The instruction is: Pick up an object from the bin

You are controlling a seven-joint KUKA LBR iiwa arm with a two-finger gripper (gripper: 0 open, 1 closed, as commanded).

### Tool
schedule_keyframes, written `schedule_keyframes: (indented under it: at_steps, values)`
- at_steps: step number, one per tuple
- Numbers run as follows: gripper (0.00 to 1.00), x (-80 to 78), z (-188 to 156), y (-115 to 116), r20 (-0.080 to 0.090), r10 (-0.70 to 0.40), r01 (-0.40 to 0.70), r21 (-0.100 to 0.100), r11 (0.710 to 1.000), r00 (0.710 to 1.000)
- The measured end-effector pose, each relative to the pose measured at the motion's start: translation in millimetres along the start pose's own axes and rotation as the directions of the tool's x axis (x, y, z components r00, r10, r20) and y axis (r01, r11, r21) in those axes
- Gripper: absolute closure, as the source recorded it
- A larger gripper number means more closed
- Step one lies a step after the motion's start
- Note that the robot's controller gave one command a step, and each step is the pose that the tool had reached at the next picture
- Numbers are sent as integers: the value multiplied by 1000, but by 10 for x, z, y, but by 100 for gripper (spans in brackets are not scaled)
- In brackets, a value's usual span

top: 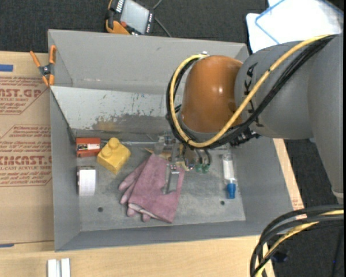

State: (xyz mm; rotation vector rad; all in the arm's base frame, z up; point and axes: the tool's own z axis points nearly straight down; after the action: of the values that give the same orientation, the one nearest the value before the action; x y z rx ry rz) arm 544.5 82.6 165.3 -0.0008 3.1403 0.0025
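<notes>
My gripper (174, 180) hangs below the arm's wrist in the middle of the bin, its tip down on the upper right part of a pink glove (149, 190). The glove lies flat on the bin floor with its finger ends pointing to the lower left. A white tube with a blue cap (228, 178) lies to the right of the gripper, apart from it. Left of the glove's top stands a yellow toy block (113, 154).
A small red and orange box (87, 148) lies against the back wall at the left. Below it, near the left wall, sits a white roll (86, 181). The arm's orange cover and cables hang over the bin's back right part.
</notes>
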Motion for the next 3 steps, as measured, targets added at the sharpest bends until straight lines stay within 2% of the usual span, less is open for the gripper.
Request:
schedule_keyframes:
  at_steps: [2,3]
  values:
    - [0,52,-125,32,-5,-3,3,1,1000,1000]
    - [0,97,-306,80,1,-50,50,0,999,999]
